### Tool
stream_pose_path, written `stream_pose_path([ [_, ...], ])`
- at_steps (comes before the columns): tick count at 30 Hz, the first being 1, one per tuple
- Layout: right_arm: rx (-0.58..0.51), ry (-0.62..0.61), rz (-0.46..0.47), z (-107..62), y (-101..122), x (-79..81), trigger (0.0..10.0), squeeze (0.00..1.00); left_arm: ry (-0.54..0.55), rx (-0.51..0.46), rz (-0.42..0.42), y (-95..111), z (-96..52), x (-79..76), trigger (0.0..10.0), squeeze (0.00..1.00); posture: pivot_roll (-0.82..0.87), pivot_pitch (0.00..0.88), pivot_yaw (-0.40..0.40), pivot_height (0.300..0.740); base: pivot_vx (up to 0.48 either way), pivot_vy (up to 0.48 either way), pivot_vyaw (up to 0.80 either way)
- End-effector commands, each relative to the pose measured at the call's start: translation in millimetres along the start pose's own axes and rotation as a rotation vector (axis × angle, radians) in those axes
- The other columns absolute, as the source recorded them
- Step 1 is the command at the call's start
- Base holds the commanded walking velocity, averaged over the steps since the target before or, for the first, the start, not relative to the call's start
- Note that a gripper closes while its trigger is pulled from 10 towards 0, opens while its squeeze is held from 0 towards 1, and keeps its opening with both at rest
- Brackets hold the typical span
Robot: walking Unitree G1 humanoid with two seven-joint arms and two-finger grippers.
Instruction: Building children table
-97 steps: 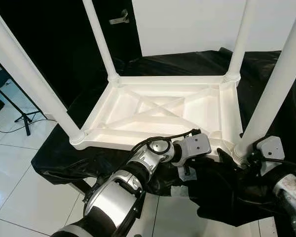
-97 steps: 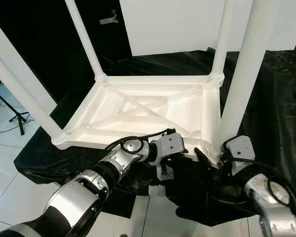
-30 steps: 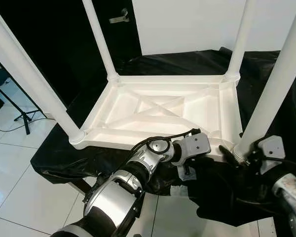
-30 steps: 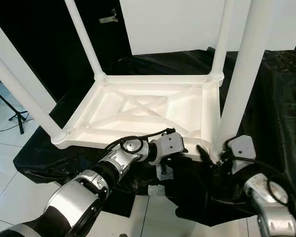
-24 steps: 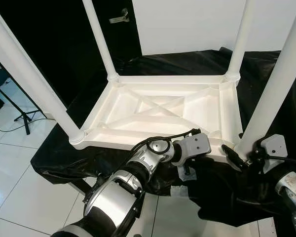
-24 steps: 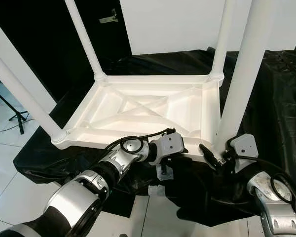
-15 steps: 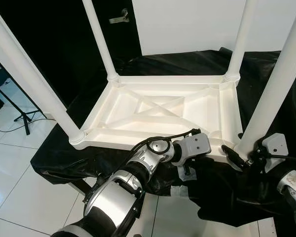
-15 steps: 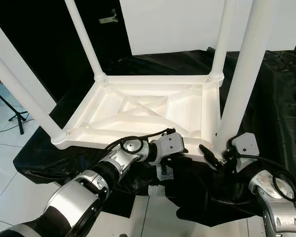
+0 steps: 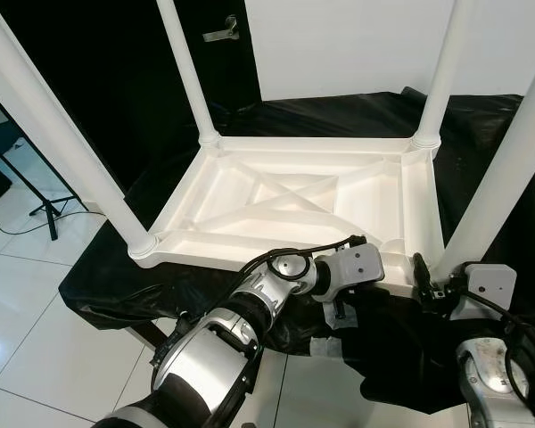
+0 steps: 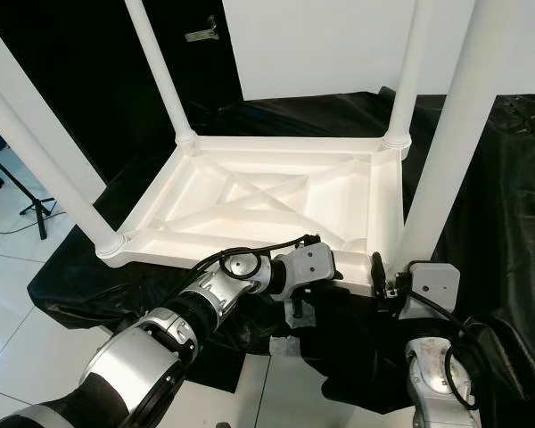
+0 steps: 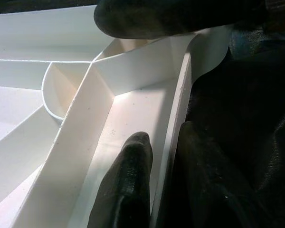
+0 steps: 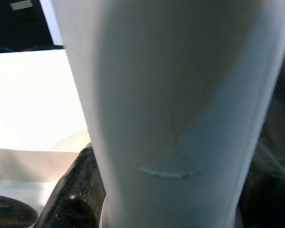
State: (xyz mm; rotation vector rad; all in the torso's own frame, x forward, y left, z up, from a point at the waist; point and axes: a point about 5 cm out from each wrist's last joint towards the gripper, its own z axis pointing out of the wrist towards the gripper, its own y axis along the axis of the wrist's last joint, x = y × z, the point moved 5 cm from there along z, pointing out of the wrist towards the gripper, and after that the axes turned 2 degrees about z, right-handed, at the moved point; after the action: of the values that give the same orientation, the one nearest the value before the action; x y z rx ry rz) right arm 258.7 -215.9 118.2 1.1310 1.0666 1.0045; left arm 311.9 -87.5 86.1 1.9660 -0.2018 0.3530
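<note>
The white children's table [image 9: 250, 254] lies upside down on black cloth, its four legs standing up. My left gripper [image 9: 343, 299] is shut on the near rim; in the left wrist view, one finger [image 11: 128, 185] sits inside the rim wall and the other outside. My right gripper [image 9: 432, 272] is at the foot of the near-right leg [image 9: 508, 169]. In the right wrist view that leg [image 12: 175, 109] stands close in front, with a black finger beside it at the lower left.
Black cloth [image 9: 116, 285] drapes over the support and hangs down at the front. White tiled floor [image 9: 27, 339] lies to the left, with a tripod stand [image 9: 36, 201] on it. A dark door with a handle [image 9: 221, 34] and a white wall stand behind.
My right wrist has turned about the foot of the near-right leg, so its finger now points upward. The left gripper has kept its hold on the rim. The camera shifted slightly.
</note>
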Motion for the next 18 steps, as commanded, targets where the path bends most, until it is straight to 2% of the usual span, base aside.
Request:
stream_pose_path([
  [1,0.075,-0.142,-0.007,-10.9,-18.0,-24.0,0.0,0.0,0.072,0.07,-0.103,-24.5,2.2,-7.6,10.0,0.0,-0.01,0.0,0.11,0.74,0.0,0.0,0.0],
  [8,0.075,-0.161,-0.018,-9.7,-16.7,-22.5,0.0,0.0,0.07,0.069,-0.105,-24.3,2.9,-8.5,10.0,0.0,-0.01,0.0,0.106,0.74,0.0,0.0,0.0],
  [9,0.079,-0.144,-0.029,-8.9,-17.0,-17.5,0.7,0.0,0.071,0.068,-0.106,-24.4,2.9,-8.6,10.0,0.0,-0.01,0.0,0.104,0.74,0.0,0.0,0.0],
  [10,0.079,-0.144,-0.029,-8.9,-17.0,-17.5,0.7,0.0,0.071,0.068,-0.106,-24.4,2.9,-8.6,10.0,0.0,-0.01,0.0,0.104,0.74,0.0,0.0,0.0],
  [11,0.076,-0.121,-0.041,-7.6,-16.3,-12.3,8.9,0.0,0.072,0.068,-0.107,-24.6,2.9,-8.5,10.0,0.0,-0.01,0.0,0.102,0.74,0.0,0.0,0.0],
  [12,0.056,-0.078,-0.043,-4.6,-12.5,-5.3,10.0,1.0,0.073,0.068,-0.108,-24.7,2.9,-8.5,10.0,0.0,-0.01,0.0,0.099,0.74,0.0,0.0,0.0],
  [13,0.051,-0.018,-0.025,-1.2,-10.8,2.9,10.0,1.0,0.075,0.068,-0.109,-24.7,2.9,-8.3,10.0,0.0,-0.01,0.0,0.099,0.74,0.0,0.0,0.0],
  [16,0.047,0.038,-0.014,1.3,-9.4,9.4,10.0,1.0,0.076,0.067,-0.11,-24.6,2.9,-8.3,10.0,0.0,-0.01,0.0,0.098,0.74,0.0,0.0,0.0],
  [17,0.036,0.125,-0.007,3.9,-7.1,16.8,10.0,1.0,0.076,0.066,-0.111,-24.4,3.3,-8.6,10.0,0.0,-0.01,0.0,0.097,0.74,0.0,0.0,0.0],
  [18,0.004,0.265,-0.039,6.1,-3.3,20.9,10.0,0.0,0.075,0.064,-0.111,-23.9,4.1,-9.4,10.0,0.0,-0.02,0.0,0.096,0.74,0.0,0.0,0.0],
])
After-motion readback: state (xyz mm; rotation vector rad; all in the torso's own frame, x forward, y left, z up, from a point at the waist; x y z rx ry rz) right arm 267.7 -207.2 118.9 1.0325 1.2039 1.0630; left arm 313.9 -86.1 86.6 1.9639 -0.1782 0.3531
